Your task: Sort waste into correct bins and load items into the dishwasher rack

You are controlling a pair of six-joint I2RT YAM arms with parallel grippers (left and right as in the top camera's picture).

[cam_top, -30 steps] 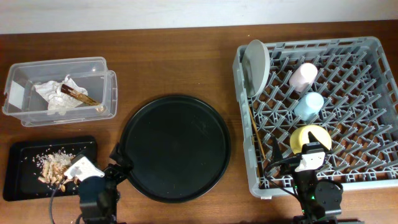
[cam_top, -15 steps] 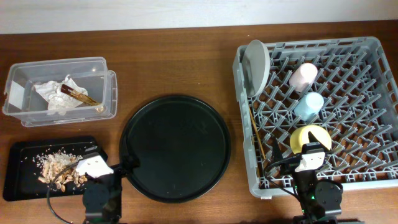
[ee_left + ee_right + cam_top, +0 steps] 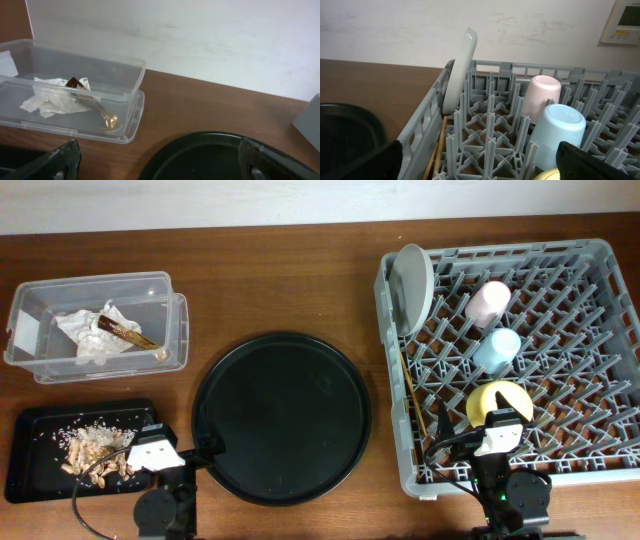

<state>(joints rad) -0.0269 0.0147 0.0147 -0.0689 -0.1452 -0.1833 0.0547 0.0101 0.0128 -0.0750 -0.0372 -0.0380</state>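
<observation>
The grey dishwasher rack [image 3: 600, 330] at the right holds the pale grey plate [image 3: 412, 285] on edge, the pink cup [image 3: 487, 303], the light blue cup [image 3: 497, 349], the yellow bowl [image 3: 497, 401] and the chopsticks [image 3: 415, 395]. The clear box [image 3: 170, 330] at the far left holds white napkins [image 3: 85, 335] with the brown wrapper [image 3: 125, 328]. The shallow black tray [image 3: 35, 430] holds beige food scraps [image 3: 90, 448]. My left gripper [image 3: 160, 160] is open and empty at the front, between the shallow tray and the round tray. My right gripper [image 3: 480, 160] is open and empty at the rack's front edge.
A large round black tray [image 3: 282, 418] lies in the middle of the wooden table. A white wall runs along the far edge. The left arm's base [image 3: 165, 505] and right arm's base [image 3: 510, 490] sit at the front edge.
My left arm has turned almost in place at the shallow black tray's right end and now faces straight ahead. The right arm has not moved.
</observation>
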